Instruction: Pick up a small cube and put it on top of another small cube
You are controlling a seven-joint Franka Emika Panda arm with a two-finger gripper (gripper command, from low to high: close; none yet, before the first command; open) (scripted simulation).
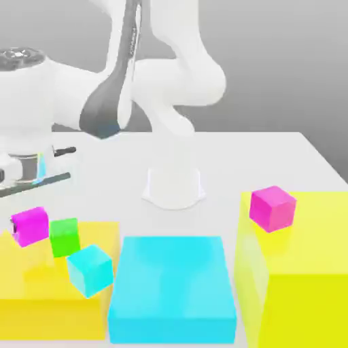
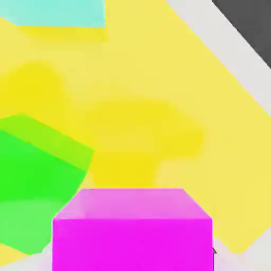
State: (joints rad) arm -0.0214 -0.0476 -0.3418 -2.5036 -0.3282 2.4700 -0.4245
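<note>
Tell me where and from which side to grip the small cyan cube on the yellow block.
Take the small cyan cube by two opposite flat faces, coming from above. It sits tilted near the low yellow block's front edge, with the green cube close behind, so turning the fingers to match its tilt looks safest.

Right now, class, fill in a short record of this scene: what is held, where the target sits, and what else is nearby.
held: vivid magenta cube, in the shut gripper, above the low yellow block
target: pink-magenta cube, on the tall yellow block
nearby: green cube, cyan cube
middle: flat cyan block
stacked yet: no
</note>
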